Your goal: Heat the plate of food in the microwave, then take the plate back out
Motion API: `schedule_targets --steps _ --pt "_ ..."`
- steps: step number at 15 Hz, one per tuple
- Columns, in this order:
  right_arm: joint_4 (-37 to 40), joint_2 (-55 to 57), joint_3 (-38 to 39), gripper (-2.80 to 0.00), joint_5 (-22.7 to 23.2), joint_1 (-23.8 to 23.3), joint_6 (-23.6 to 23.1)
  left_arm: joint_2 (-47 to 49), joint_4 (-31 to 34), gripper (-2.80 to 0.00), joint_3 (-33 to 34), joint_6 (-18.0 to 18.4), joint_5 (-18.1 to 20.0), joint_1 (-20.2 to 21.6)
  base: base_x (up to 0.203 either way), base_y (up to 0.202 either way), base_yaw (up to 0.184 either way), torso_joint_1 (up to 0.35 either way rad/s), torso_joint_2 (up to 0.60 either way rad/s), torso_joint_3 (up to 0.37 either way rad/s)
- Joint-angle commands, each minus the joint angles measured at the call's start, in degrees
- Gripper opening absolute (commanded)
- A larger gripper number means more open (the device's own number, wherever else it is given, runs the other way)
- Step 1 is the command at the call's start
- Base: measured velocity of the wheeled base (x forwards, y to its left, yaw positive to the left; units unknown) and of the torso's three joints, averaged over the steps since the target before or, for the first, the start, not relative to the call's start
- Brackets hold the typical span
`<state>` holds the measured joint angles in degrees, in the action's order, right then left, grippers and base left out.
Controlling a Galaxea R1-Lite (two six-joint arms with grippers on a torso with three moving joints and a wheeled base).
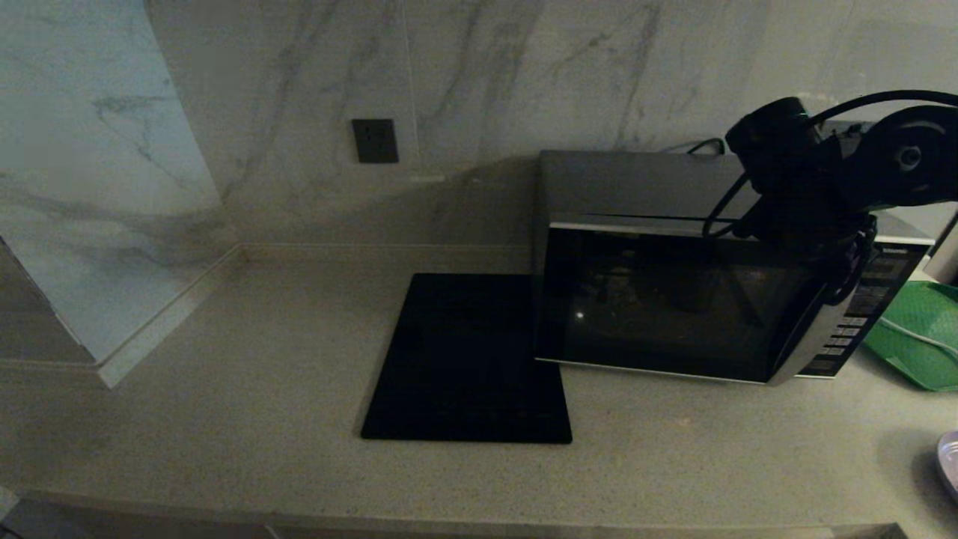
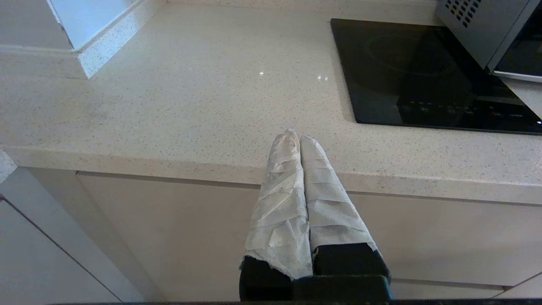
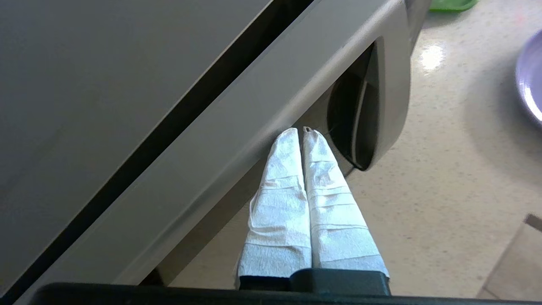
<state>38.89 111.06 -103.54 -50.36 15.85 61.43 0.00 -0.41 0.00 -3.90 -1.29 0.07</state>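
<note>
The microwave (image 1: 673, 299) stands at the right of the counter with its dark glass door slightly ajar. My right arm (image 1: 812, 187) reaches over its upper right corner. In the right wrist view my right gripper (image 3: 301, 133) is shut and empty, its wrapped tips against the silver door trim (image 3: 254, 127) beside the dark handle recess (image 3: 353, 114). Only the edge of the pale lilac plate (image 1: 949, 458) shows on the counter at the far right, and the plate's rim (image 3: 529, 89) shows no food. My left gripper (image 2: 296, 137) is shut and empty, parked over the counter's front edge.
A flat black glass cooktop (image 1: 468, 359) lies on the counter left of the microwave. A green tray (image 1: 917, 340) sits to the microwave's right, by the button panel (image 1: 853, 322). A marble wall with a dark socket (image 1: 375, 140) runs behind.
</note>
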Motion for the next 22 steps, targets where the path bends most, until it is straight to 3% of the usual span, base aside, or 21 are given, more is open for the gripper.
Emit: schedule_targets --steps 1,9,16,22 --pt "-2.1 -0.6 2.2 -2.8 0.1 0.1 0.3 0.1 0.0 -2.8 0.0 -0.1 0.0 0.0 0.0 0.0 0.0 0.0 0.0 0.0" --pt "-10.2 -1.4 5.7 -2.8 3.9 -1.8 -0.8 0.1 0.0 -2.8 0.0 -0.1 0.0 0.1 0.0 0.0 0.0 0.0 0.0 0.0" --pt "-13.3 -4.8 8.8 -2.8 4.1 -3.4 -2.3 0.0 0.0 -2.8 0.0 -0.1 0.0 0.1 0.0 0.0 0.0 0.0 0.0 0.0" --pt "-13.5 -22.0 21.9 -2.8 5.5 -3.3 -10.6 0.0 0.0 -2.8 0.0 -0.1 0.0 0.1 0.0 0.0 0.0 0.0 0.0 0.0"
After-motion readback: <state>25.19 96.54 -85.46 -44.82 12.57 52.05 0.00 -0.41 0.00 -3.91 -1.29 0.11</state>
